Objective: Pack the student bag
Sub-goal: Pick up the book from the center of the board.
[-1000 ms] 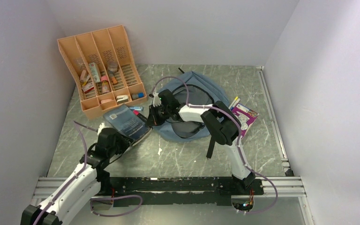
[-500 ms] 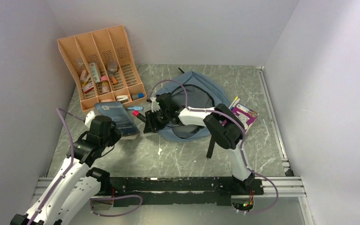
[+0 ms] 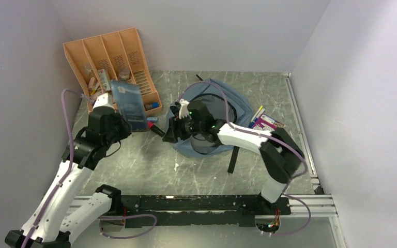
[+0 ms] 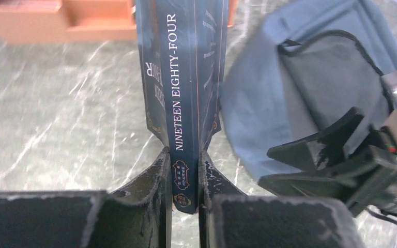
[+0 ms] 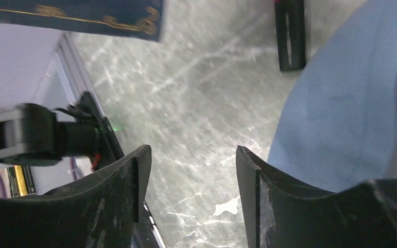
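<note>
Well, one student bag (image 3: pixel 238 101) lay flat on the marbled table (image 3: pixel 196 175), its edge just beside the right gripper (image 3: pixel 171 133), whose jaws stood wide apart with nothing between them. It was soft, rounded and grey-blue, its mouth gaping on a dark grey lining, with one black strap (image 3: pixel 232 157) trailing out. Opposite those jaws, the left gripper (image 4: pixel 185 160) was clamped on the spine of one dark blue book (image 4: pixel 183 93), which stuck straight out from its fingers. Beyond the book stood one orange rack (image 3: pixel 134 46) with four slots.
</note>
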